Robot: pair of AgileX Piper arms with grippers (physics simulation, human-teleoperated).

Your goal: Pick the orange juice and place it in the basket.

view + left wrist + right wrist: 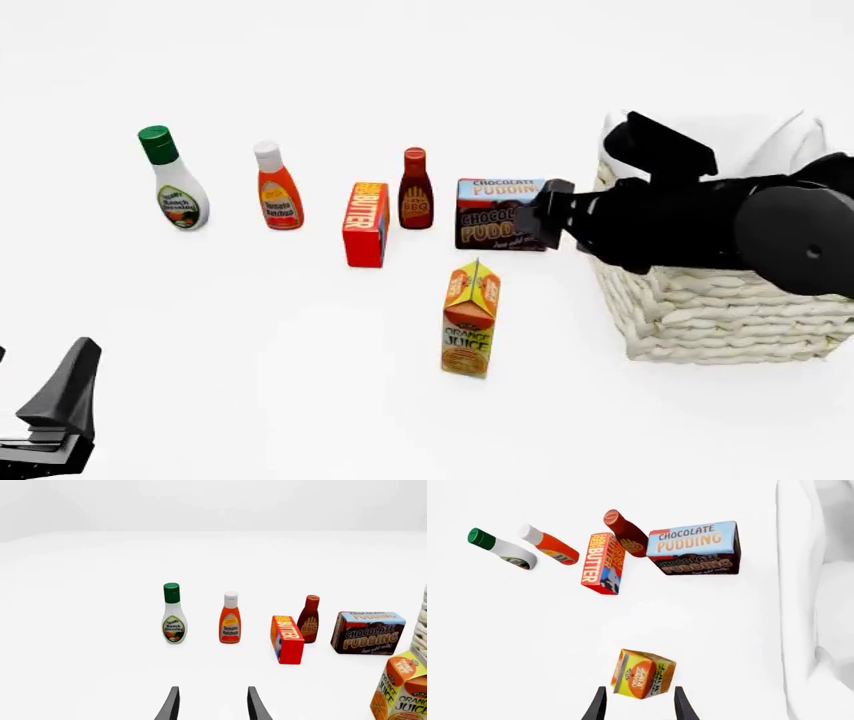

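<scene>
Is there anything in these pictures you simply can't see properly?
- Basket inside: front view, the right arm blocks it.
- Chocolate pudding box: front view, right gripper covers its right end.
- Orange juice: left wrist view, cut by the picture's edge.
- Small print on bottle labels: too tiny.

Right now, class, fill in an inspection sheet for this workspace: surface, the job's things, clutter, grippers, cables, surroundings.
Surface: white table, plain.
Job's things: orange juice upright, standing apart from the other groceries, outside the basket, which sits at the right of the front view.
Clutter: ranch dressing, ketchup, butter box, BBQ sauce, pudding box, in a row behind the juice.
Grippers: left gripper open, low, holding nothing; right gripper open, above the juice, not gripping.
Cables: nothing seen.
Surroundings: nothing seen but blank white.
</scene>
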